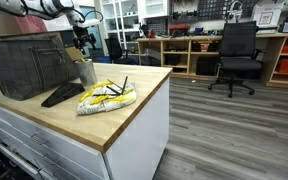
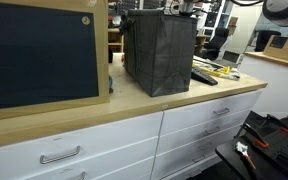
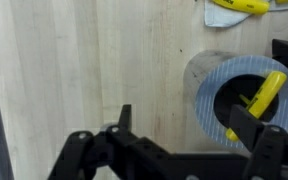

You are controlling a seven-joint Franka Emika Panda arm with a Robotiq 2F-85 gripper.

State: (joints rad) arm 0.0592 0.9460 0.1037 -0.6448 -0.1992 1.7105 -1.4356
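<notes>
**Yellow piece in the cup, fingers spread and empty**

Your fingers [image 3: 124, 118] stand wide apart along the lower edge of the wrist view and grasp nothing. Between them you see only bare wood and the left wall of the cup [image 3: 202, 78]. One dark finger sits near the lower middle of that frame. The other crosses in front of the cup at lower right, and I cannot tell whether it touches the rim.

The cup stands upright on the surface [image 3: 74, 70] at the right of the wrist view. In an exterior view it shows at upper left [image 1: 85, 70], directly under the arm. The yellow piece [image 3: 269, 90] is inside it, leaning against the inner wall with its upper end above the rim.

Judged from how things lie, placing that piece in the cup is done, because it rests there on its own with your fingers clear of it.

The other things on the surface are untouched:
- A yellow-and-white bundle [image 1: 106, 97] lies just beside the cup, towards the middle of the frame, and peeks in at the top right of the wrist view.
- A flat black item [image 1: 62, 96] lies to the left of the bundle.
- A dark mesh bin [image 1: 24, 62] stands behind them at the left edge.
</notes>
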